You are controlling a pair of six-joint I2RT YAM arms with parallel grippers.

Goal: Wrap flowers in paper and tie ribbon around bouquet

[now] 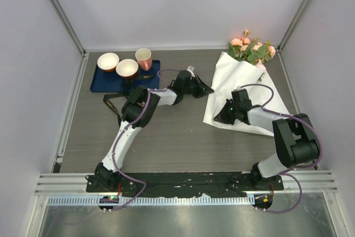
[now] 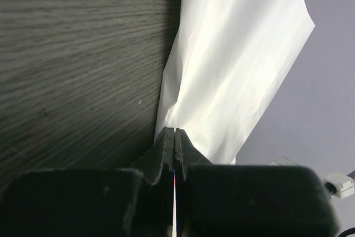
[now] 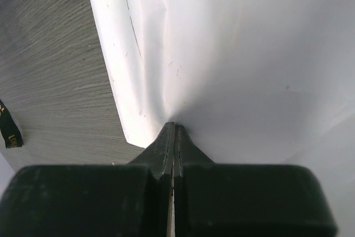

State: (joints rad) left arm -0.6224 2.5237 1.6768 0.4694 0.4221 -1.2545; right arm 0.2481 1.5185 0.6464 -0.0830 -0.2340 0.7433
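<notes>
Two grippers are clenched on the same sheet. The left gripper [image 2: 175, 132] has its fingers pressed flat together on the left edge of the paper [image 1: 260, 90], which rises in folds from the pinch. The right gripper [image 3: 175, 127] is closed the same way on the paper's near-left corner, with creases running out from its tips.

The paper lies on the right side of the counter [image 1: 177, 148], spreading from a narrow far end to a wide near edge. The flowers [image 1: 252, 50] lie at its far end, the pink blooms and leaves poking out past the sheet towards the back corner; their stems are hidden under the paper.

The ribbon [image 1: 109, 104] lies well apart on the left of the counter, a black band partly covered by the left arm's elbow, which leans right over it.

Beyond it, near the back wall, sits a dark blue mat [image 1: 102, 83] carrying two bowls [image 1: 127, 69] and a pink cup [image 1: 143, 58], close behind the left arm's forearm. The right arm's forearm lies across the paper's near part.
</notes>
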